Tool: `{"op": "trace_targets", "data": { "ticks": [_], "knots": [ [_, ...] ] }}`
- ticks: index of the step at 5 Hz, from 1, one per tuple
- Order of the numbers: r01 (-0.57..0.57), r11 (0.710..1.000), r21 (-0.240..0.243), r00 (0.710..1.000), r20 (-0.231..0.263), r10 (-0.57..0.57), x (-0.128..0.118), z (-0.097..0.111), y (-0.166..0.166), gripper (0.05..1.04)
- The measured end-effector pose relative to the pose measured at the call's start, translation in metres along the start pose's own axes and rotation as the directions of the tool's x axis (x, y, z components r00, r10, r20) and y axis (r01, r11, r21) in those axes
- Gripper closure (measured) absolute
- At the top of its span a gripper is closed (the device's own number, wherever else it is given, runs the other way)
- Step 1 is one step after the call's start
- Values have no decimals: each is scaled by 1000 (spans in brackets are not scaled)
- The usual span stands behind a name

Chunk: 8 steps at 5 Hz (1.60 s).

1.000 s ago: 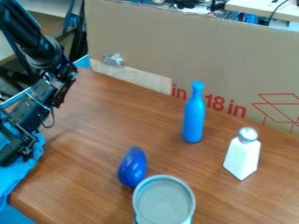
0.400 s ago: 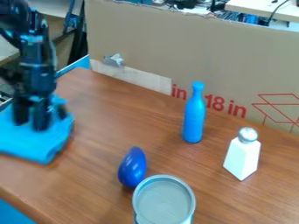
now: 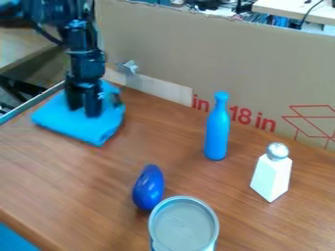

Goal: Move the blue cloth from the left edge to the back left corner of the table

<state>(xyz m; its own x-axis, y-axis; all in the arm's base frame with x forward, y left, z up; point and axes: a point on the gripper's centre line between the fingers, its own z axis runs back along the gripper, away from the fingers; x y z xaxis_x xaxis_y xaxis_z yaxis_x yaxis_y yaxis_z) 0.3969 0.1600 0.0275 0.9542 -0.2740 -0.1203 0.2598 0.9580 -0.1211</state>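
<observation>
I seem to be in a lab or workshop. Cut cardboard (image 3: 216, 49) screens my wooden bench (image 3: 85, 171); beyond it are clutter (image 3: 229, 7), a pale table (image 3: 281, 6) and a black cable (image 3: 305, 15).

Glossy blue plastic-looking bottle (image 3: 216, 132)

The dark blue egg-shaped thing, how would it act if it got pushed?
The dark blue egg-shaped thing would probably roll, since its sides are rounded, perhaps curving because one end is narrower. Its shine hints at a smooth, slippery surface. Pushed toward the round grey-topped container close beside it, it would likely bump it soon.
</observation>
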Motion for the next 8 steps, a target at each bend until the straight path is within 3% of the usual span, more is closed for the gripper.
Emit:
{"op": "trace_targets", "data": {
  "ticks": [1,2,3,4,5,6,8],
  "knots": [
    [-38,999,11,999,11,38,5,1,2,83],
    [-75,994,74,996,-49,79,-11,4,-7,83],
    [-137,979,151,990,-18,141,-33,38,-16,83],
    [-170,963,211,985,7,173,-37,69,-23,83],
    [-174,954,245,985,46,168,-44,94,-35,83],
    [-159,956,247,987,49,152,-60,112,-46,83],
    [-158,956,247,987,53,149,-60,112,-46,83]
  ]
}}
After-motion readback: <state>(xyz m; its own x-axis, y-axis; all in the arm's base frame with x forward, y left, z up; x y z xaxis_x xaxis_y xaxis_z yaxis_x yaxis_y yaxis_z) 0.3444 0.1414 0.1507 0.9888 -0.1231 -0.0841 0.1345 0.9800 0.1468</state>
